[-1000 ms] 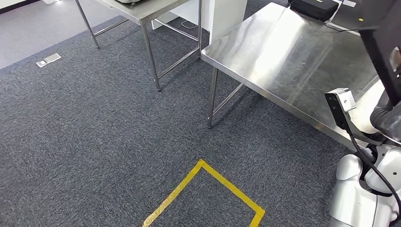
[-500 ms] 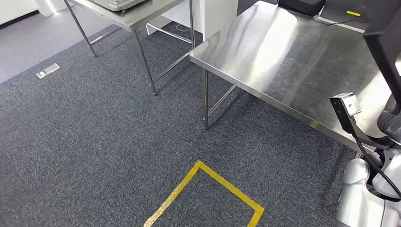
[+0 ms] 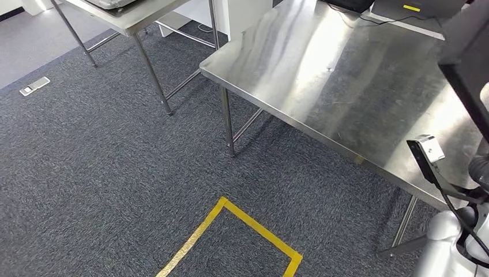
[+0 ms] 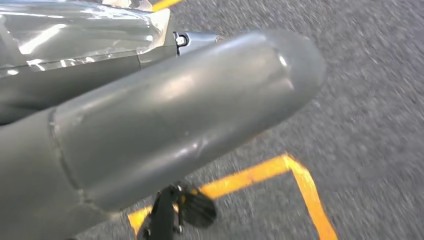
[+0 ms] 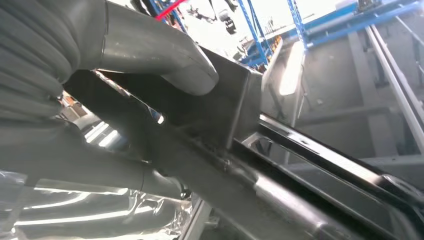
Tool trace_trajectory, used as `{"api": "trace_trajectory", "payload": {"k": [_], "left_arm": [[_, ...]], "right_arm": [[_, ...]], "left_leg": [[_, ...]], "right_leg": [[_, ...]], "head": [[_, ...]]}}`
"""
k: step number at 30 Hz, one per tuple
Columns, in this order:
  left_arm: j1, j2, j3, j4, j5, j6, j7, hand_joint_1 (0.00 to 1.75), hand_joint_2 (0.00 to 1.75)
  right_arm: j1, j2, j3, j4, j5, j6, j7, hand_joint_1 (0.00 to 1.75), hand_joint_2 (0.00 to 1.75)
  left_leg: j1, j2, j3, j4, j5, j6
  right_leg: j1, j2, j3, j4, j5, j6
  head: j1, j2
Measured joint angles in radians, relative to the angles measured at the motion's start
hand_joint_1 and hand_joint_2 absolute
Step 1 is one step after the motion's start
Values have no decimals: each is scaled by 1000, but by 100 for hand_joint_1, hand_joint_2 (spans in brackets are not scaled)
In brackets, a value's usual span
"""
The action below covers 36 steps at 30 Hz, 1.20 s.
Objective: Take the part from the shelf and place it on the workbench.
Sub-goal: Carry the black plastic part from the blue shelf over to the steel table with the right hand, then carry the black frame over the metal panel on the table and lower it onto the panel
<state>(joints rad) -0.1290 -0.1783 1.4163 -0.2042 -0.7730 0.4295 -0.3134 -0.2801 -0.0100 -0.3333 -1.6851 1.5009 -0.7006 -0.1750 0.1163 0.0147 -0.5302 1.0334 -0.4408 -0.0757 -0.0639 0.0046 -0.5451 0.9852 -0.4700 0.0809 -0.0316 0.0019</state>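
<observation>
The part is a dark, bent metal plate. My right hand grips it, with the thick grey thumb pressed on its flat face. In the head view the part is a dark slab at the right edge, held above the steel workbench. My right arm rises below it, at the bench's near edge. My left hand hangs over the carpet, its thumb stretched out with nothing against it.
The workbench stands on thin steel legs over grey carpet. A black device with cables sits at its far end. A second steel table stands at the back left. Yellow tape marks a square on the floor.
The whole picture has shifted left: the camera has turned or moved toward the workbench, which now takes up more of the view. My right hand still holds the part.
</observation>
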Motion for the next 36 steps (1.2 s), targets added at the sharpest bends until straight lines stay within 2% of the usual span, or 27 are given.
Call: {"api": "trace_trajectory", "payload": {"k": [2, 4, 6, 7, 8, 9, 10, 11, 12, 14, 15, 16, 17, 19, 20, 21, 22, 23, 24, 25, 26, 27, 29, 30, 32, 34, 36], "left_arm": [[-4, -1, -5, 0, -6, 7, 11, 0, 0], [3, 3, -9, 0, -9, 11, 21, 0, 0], [9, 9, -10, 0, -10, 8, 23, 0, 0], [11, 12, -10, 0, -9, 4, 22, 0, 0], [14, 14, -10, 0, -9, -1, 21, 0, 0], [17, 18, -10, -1, -9, -5, 19, 0, 0], [19, 19, -10, -1, -10, -9, 19, 0, 0], [19, 20, -11, -1, -11, -11, 19, 0, 0], [18, 20, -13, -1, -12, -12, 19, 0, 0], [13, 18, -17, -2, -11, -13, 20, 0, 0], [12, 17, -19, -3, -11, -13, 20, 0, 0], [12, 17, -20, -3, -11, -13, 20, 0, 0], [12, 14, -21, -3, -11, -13, 20, 0, 0], [12, 13, -21, -3, -10, -13, 20, 0, 0], [13, 12, -21, -3, -10, -13, 20, 0, 0], [14, 11, -21, -3, -10, -14, 20, 0, 0], [14, 10, -21, -3, -10, -14, 20, 0, 0], [15, 10, -21, -3, -10, -14, 20, 0, 0], [15, 10, -21, -3, -10, -14, 21, 0, 0], [16, 10, -22, -3, -11, -14, 21, 0, 0], [16, 10, -22, -3, -11, -14, 21, 0, 0], [16, 11, -23, -2, -12, -14, 22, 0, 0], [13, 10, -25, -2, -14, -15, 22, 0, 0], [12, 10, -26, -2, -16, -17, 19, 0, 0], [10, 9, -27, -2, -19, -16, 11, 0, 0], [9, 8, -29, -2, -17, -2, 7, 0, 0], [9, 9, -29, -2, -7, 14, 10, 0, 0]], "right_arm": [[-4, 15, -13, -8, 0, -1, -21, 175, 175], [-2, 35, -25, -8, 0, -1, -44, 175, 175], [-2, 54, -38, -9, 0, -1, -64, 175, 175], [-2, 63, -44, -9, 0, -1, -74, 175, 175], [-2, 72, -50, -9, 0, -1, -86, 175, 175], [-1, 81, -55, -10, 0, 0, -98, 175, 175], [-1, 92, -62, -12, 0, 0, -112, 175, 175], [-1, 102, -69, -18, 0, 0, -126, 175, 175], [-2, 111, -76, -27, 0, 0, -140, 175, 175], [-8, 125, -89, -42, 0, 1, -158, 175, 175], [-10, 130, -94, -46, 0, 1, -163, 175, 175], [-11, 135, -100, -47, 0, 0, -166, 175, 175], [-11, 138, -106, -47, 0, 0, -167, 175, 175], [-9, 143, -118, -48, 0, 0, -168, 175, 175], [-8, 145, -122, -48, 0, 0, -169, 175, 175], [-8, 147, -126, -48, 0, 0, -169, 175, 175], [-8, 148, -129, -48, 0, 0, -170, 175, 175], [-7, 149, -132, -48, 0, 0, -170, 175, 175], [-7, 150, -135, -48, 0, 0, -171, 175, 175], [-8, 152, -139, -48, 0, 1, -172, 175, 175], [-9, 153, -142, -50, 0, 1, -176, 175, 175], [-12, 156, -145, -54, 0, 1, -183, 175, 175], [-19, 162, -152, -66, 0, 1, -205, 175, 175], [-21, 166, -156, -72, 0, 1, -218, 175, 175], [-24, 180, -167, -83, 0, 1, -241, 175, 175], [-36, 187, -174, -84, 0, 4, -231, 175, 175], [-53, 182, -174, -76, -1, 8, -213, 175, 175]], "left_leg": [[-8, -1, -107, 154, 12, 12], [-24, -3, -196, 232, -53, 24], [-41, -4, -239, 201, -120, 40], [-47, -5, -245, 151, -111, 49], [-52, -5, -244, 87, -57, 59], [-58, -6, -241, 24, 27, 65], [-64, -6, -236, -16, 98, 67], [-70, -9, -233, -37, 148, 69], [-74, -9, -230, -41, 159, 71], [-83, -13, -209, -39, 132, 84], [-85, -14, -191, -43, 120, 93], [-89, -18, -171, -47, 108, 101], [-91, -21, -151, -52, 93, 109], [-102, -27, -107, -56, 56, 124], [-110, -31, -81, -57, 36, 130], [-117, -35, -53, -58, 15, 135], [-123, -38, -23, -58, -7, 138], [-128, -40, 3, -59, -28, 141], [-131, -42, 28, -58, -50, 142], [-134, -44, 48, -59, -72, 141], [-135, -44, 65, -62, -92, 139], [-136, -43, 82, -59, -103, 135], [-136, -37, 91, -25, -102, 128], [-136, -33, 75, 23, -90, 124], [-131, -28, -2, 145, -91, 113], [-124, -24, -88, 232, -160, 104], [-118, -22, -139, 232, -238, 97]], "right_leg": [[-3, 0, 40, -19, -20, -26], [-2, 4, 82, -36, -42, -40], [-4, 13, 131, -48, -72, -39], [-7, 18, 157, -52, -90, -35], [-9, 22, 178, -54, -110, -31], [-9, 27, 197, -55, -131, -24], [-8, 32, 212, -61, -149, -16], [-7, 36, 228, -73, -161, -7], [-7, 40, 245, -81, -161, 5], [-14, 36, 253, -64, -132, 29], [-14, 28, 227, -9, -112, 33], [-9, 19, 179, 67, -105, 26], [0, 11, 118, 152, -114, 10], [24, 6, -6, 265, -187, -26], [34, 6, -52, 276, -235, -40], [41, 6, -86, 262, -269, -46], [47, 6, -109, 229, -277, -45], [50, 5, -124, 181, -241, -36], [54, 2, -134, 124, -160, -20], [57, -4, -135, 75, -71, -11], [62, -10, -129, 39, 3, -10], [66, -13, -121, 16, 50, -21], [66, -10, -87, 6, 64, -56], [63, -8, -72, 3, 67, -69], [59, -7, -42, 2, 56, -85], [56, -3, -20, 0, 33, -88], [51, 2, 9, 0, 6, -83]], "head": [[-6, 0], [-9, 0], [-11, 0], [-12, 0], [-12, 0], [-15, 0], [-16, 0], [-18, 0], [-21, 0], [-18, 0], [-15, 0], [-11, 0], [-7, 0], [-4, 0], [-3, 0], [-2, 0], [-1, 0], [0, 0], [0, 0], [3, 0], [5, 0], [7, 0], [10, 0], [10, 0], [8, 0], [7, 0], [7, 0]]}}
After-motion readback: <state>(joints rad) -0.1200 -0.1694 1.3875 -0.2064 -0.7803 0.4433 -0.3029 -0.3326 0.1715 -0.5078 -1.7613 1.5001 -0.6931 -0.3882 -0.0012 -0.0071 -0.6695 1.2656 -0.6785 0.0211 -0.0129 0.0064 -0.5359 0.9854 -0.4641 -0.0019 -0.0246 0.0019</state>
